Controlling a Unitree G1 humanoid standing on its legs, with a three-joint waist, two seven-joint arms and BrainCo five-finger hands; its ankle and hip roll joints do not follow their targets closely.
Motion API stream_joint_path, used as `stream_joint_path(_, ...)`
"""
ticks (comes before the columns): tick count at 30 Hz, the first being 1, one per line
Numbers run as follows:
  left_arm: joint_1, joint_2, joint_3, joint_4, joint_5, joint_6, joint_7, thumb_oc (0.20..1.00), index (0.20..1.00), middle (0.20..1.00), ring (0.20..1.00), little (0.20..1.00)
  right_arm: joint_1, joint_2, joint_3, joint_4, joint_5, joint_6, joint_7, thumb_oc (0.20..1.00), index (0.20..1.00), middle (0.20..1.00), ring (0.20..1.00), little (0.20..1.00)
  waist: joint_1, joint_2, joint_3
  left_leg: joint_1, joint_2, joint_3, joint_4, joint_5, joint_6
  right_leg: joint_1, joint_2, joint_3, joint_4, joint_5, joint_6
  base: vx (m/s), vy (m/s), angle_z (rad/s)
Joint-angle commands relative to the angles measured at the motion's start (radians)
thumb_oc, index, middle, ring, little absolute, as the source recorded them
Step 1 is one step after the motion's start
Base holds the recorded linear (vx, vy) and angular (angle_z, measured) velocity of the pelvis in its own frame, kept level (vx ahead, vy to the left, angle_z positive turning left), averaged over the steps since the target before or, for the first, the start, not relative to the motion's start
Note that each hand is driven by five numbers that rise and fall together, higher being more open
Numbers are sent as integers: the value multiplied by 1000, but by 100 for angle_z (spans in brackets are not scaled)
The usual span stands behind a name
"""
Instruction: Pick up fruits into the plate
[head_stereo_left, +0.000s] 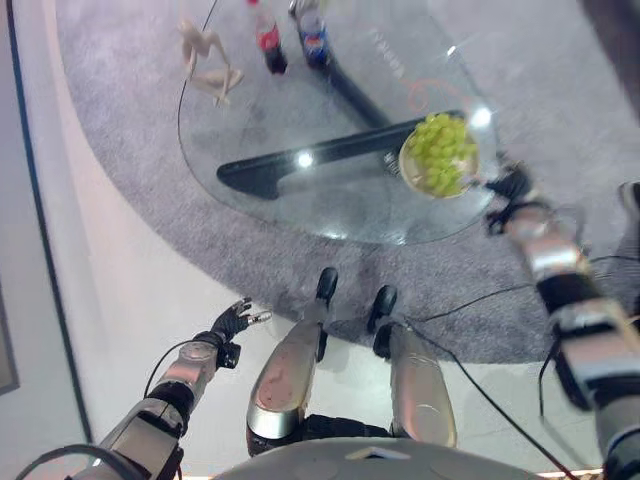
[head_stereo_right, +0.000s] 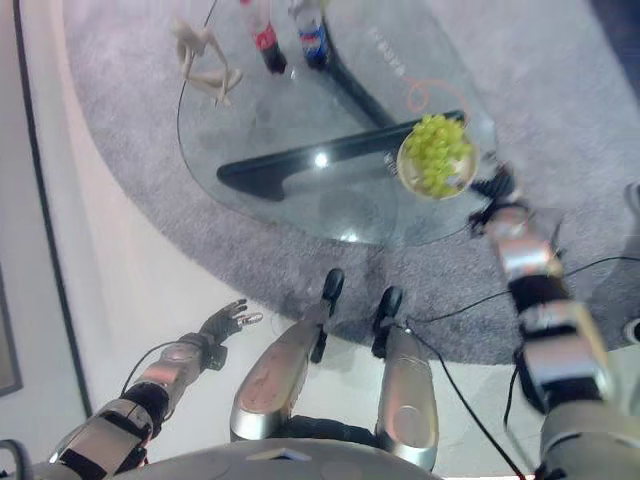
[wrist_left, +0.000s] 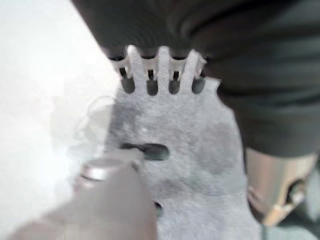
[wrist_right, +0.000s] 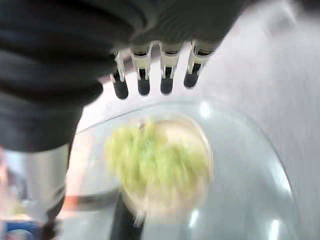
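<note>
A bunch of green grapes (head_stereo_left: 440, 150) lies on a round pale plate (head_stereo_left: 408, 170) at the right end of the glass table (head_stereo_left: 300, 120); the same grapes (wrist_right: 155, 155) on the plate (wrist_right: 195, 190) show in the right wrist view. My right hand (head_stereo_left: 510, 183) hovers just right of the plate, beyond the table's edge, and its fingers (wrist_right: 145, 75) are straight with nothing in them. Low at the left, over the pale floor, my left hand (head_stereo_left: 235, 320) hangs away from the table, fingers (wrist_left: 160, 70) spread and empty.
Two cola bottles (head_stereo_left: 268, 40) (head_stereo_left: 312, 38) stand at the table's far edge. A pale wooden figure (head_stereo_left: 205, 60) sits at the far left of the glass. A black base (head_stereo_left: 330, 155) shows beneath the glass. Grey carpet (head_stereo_left: 130, 150) surrounds the table.
</note>
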Motion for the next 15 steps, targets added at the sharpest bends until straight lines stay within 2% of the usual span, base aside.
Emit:
stream_joint_path(1, 31, -33, 34, 79, 76, -4, 21, 1000, 1000, 1000, 1000, 1000, 109, 42, -32, 76, 99, -136, 102, 1000, 1000, 1000, 1000, 1000, -41, -43, -101, 98, -3, 95, 99, -233, 25, 127, -12, 72, -126, 16, 73, 153, -32, -25)
stream_joint_path(3, 62, -54, 52, 102, 124, -5, 26, 1000, 1000, 1000, 1000, 1000, 191, 107, -50, 143, 115, -180, 151, 1000, 1000, 1000, 1000, 1000, -55, -46, -145, 137, 3, 104, 82, -235, 27, 162, -5, 81, -139, 14, 70, 187, -37, -14)
stream_joint_path(7, 103, -74, 79, 137, 167, 2, 25, 1000, 1000, 1000, 1000, 1000, 277, 177, -72, 253, 143, -206, 219, 1000, 1000, 1000, 1000, 1000, -73, -49, -201, 194, 9, 120, 57, -239, 28, 214, 4, 90, -154, 9, 65, 149, -24, -9)
stream_joint_path(10, 135, -94, 108, 175, 215, 15, 19, 1000, 1000, 1000, 1000, 1000, 324, 222, -103, 372, 178, -191, 286, 1000, 1000, 1000, 1000, 1000, -87, -45, -243, 243, 11, 133, 32, -244, 33, 255, 15, 100, -167, 2, 60, 138, 1, -8)
stream_joint_path(15, 170, -111, 151, 228, 255, 32, 3, 1000, 1000, 1000, 1000, 1000, 379, 266, -120, 515, 110, -183, 352, 1000, 1000, 1000, 1000, 1000, -109, -33, -279, 297, 14, 153, 2, -253, 39, 299, 23, 119, -183, -8, 55, 39, 16, -11)
